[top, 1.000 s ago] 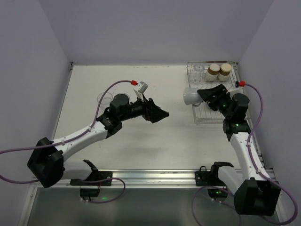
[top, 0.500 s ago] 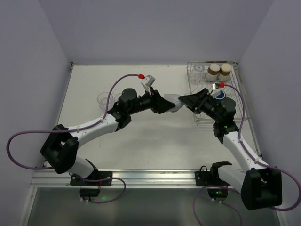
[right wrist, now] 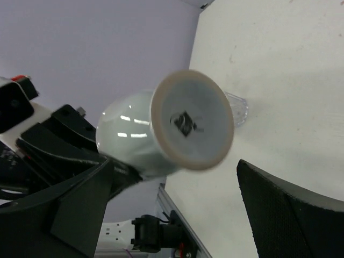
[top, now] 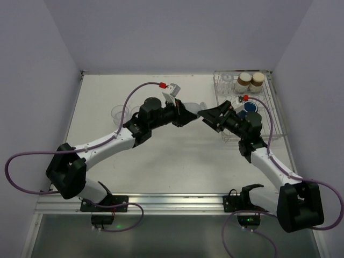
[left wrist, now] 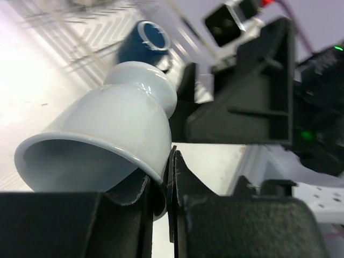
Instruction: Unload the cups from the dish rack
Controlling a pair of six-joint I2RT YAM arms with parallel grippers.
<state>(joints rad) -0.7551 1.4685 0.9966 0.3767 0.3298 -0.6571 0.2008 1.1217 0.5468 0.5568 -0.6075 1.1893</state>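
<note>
From above, my left claw (top: 190,115) and right claw (top: 207,117) meet over the desk (top: 177,161), left of the dish rack (top: 271,115), all but hiding the white cup (top: 199,107). Left wrist: the claw pinches its rim. Right wrist: the claw is spread wide, the cup's blurred foot between.

Pale glazed footed cup (left wrist: 107,140): 1. Cream brown-banded cups (top: 244,80): 2. Dark blue mug (top: 250,107): 1. Clear glass tumblers (top: 117,113): at least 2. Silver wire dish rack (top: 232,135): 1.

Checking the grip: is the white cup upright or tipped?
Tipped sideways: the left gripper pinches the white cup by its rim, and its foot faces the right wrist camera.
</note>
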